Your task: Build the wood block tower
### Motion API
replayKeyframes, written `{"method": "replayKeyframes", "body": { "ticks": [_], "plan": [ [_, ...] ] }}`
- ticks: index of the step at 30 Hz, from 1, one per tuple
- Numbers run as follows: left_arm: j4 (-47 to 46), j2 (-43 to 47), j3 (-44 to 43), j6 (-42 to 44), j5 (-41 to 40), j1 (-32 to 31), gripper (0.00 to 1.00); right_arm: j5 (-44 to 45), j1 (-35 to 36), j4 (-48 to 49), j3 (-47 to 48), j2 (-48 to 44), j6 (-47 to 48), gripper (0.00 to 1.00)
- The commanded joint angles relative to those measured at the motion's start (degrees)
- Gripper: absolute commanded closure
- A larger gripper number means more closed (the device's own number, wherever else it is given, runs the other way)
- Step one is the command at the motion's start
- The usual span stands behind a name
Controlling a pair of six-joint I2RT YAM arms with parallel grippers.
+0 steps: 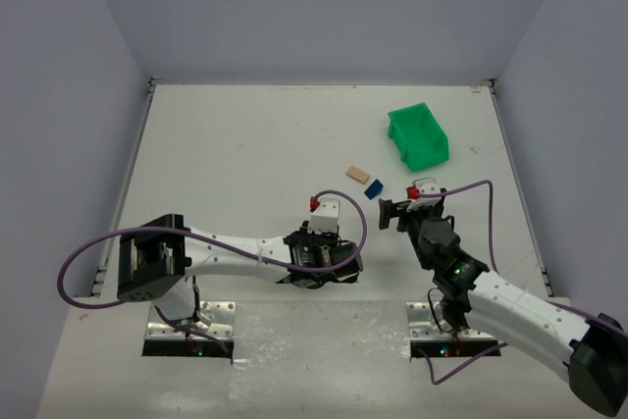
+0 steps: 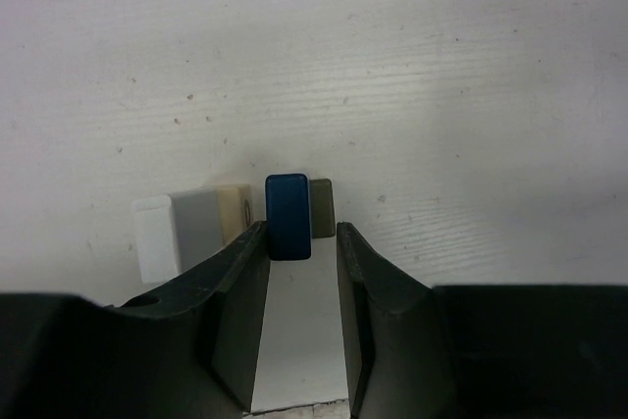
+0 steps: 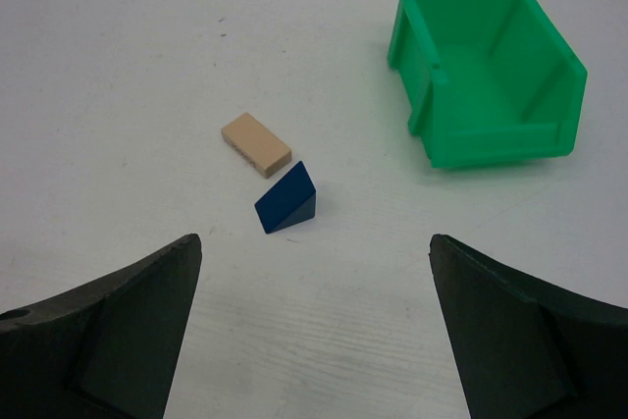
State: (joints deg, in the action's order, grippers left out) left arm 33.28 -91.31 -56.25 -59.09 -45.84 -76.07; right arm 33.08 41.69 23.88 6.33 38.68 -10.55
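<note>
Dark blue block (image 2: 287, 215) upright btwn your left gripper (image 2: 301, 228) tips, jaws narrow, grip can't tell. Wood block tower (image 2: 196, 223) just beside. Right gripper (image 3: 314, 237) splayed wide, empty, nr blue wedge (image 3: 287, 201).

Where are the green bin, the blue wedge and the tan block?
green bin (image 3: 500, 144), right wrist view, near front wall
blue wedge (image 3: 285, 198), right wrist view, sloped face
tan block (image 3: 255, 142), right wrist view, top face
</note>
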Motion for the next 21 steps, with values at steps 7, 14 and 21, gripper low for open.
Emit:
{"method": "replayKeyframes", "body": {
  "ticks": [7, 14, 21],
  "plan": [
    [-0.5, 1.4, -0.8, -1.8, -0.2, -0.9, 0.69, 1.7, -0.4, 2.2, 1.8, 0.0, -0.4, 0.01],
    [-0.1, 1.5, -0.9, -2.3, -0.4, -1.3, 0.69, 1.7, -0.4, 2.2, 1.9, 0.2, -0.4, 0.01],
    [2.1, 1.4, -1.4, -4.1, -1.6, -1.4, 0.68, 1.6, -0.5, 2.2, 1.9, 0.2, -0.4, 0.01]
  ]
}}
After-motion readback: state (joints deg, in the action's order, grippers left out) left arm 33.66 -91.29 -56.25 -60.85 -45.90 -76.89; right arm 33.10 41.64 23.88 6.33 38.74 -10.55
